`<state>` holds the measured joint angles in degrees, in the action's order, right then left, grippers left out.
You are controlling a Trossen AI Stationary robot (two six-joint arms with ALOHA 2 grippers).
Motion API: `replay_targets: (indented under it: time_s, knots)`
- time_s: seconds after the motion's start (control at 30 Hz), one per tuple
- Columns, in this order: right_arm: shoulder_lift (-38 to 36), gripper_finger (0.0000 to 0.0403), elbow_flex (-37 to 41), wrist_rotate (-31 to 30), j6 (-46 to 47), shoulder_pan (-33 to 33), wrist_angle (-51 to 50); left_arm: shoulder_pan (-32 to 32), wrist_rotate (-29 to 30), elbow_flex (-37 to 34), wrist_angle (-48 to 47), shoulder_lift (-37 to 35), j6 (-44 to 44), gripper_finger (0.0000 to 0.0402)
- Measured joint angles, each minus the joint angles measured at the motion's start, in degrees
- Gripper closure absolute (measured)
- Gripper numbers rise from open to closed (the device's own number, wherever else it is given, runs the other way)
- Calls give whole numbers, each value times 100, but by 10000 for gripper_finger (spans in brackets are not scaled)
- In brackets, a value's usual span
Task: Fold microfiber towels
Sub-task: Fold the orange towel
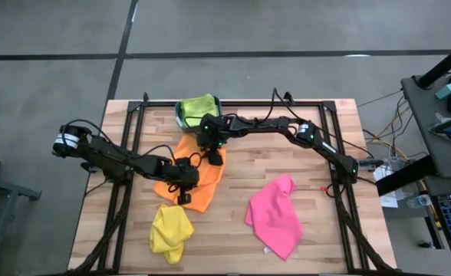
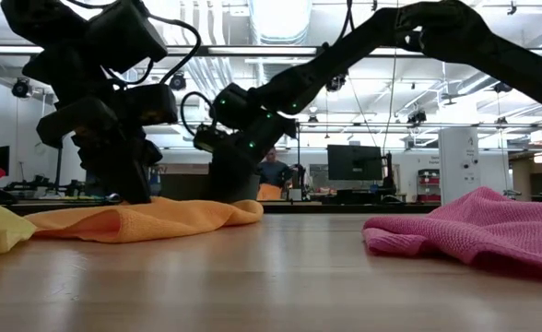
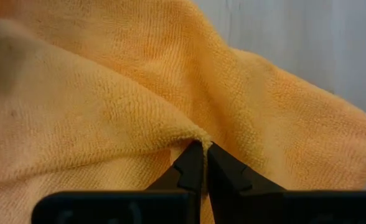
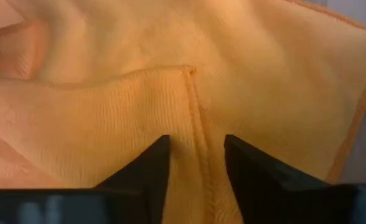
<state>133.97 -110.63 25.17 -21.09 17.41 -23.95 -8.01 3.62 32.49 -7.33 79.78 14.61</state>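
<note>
An orange microfiber towel (image 1: 199, 172) lies crumpled on the table left of the middle. My left gripper (image 3: 205, 146) is shut on it at its near left part (image 1: 184, 190). My right gripper (image 4: 197, 140) is over the towel's far end (image 1: 212, 156), fingers apart on either side of a hemmed edge (image 4: 192, 106). A yellow towel (image 1: 170, 232) lies bunched near the front edge. To its right lies a pink towel (image 1: 275, 216). A lime green towel (image 1: 197, 106) sits in the teal bin (image 1: 179, 116) at the back. My left gripper pinches a raised edge of the orange towel (image 3: 186, 135) between its two fingertips, slanting down from the table's left. One layer or several, I cannot tell. The towel lies slack on the table around the hold. My right gripper's fingers (image 4: 152, 162) straddle a hemmed ridge of the cloth; I cannot tell whether they touch it.
Black frame rails (image 1: 130, 138) run along the table's left and right sides. Bare wood (image 1: 287, 153) shows between the orange and pink towels and at the front middle. In the low view a person (image 2: 273, 171) sits far behind the table.
</note>
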Motion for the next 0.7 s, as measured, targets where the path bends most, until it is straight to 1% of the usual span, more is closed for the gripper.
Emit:
replay_targets:
  time_s: [0.13, 0.23, 0.37, 0.5, 0.57, 0.63, 0.7]
  knots:
    - [-15, 334, 0, 66, -70, -24, -63, 0, 2, 0, -10, -1, -21, 402]
    - [-48, 381, -130, 75, -223, -93, -408, 3, 58, 9, -104, -1, -63, 402]
    - [-266, 392, -128, 41, -446, -249, -785, 15, 129, 11, -140, -22, -166, 402]
    - [-713, 394, 121, 24, -508, -361, -994, 15, 135, 12, -214, -112, -159, 402]
    - [-1020, 394, 336, -139, -508, -397, -1059, 15, 135, 15, -283, -174, -154, 402]
    - [-1370, 394, 631, -431, -504, -437, -1051, 15, 133, 15, -331, -275, -143, 399]
    - [-1743, 394, 981, -712, -486, -480, -1032, 13, 122, 17, -391, -365, 11, 386]
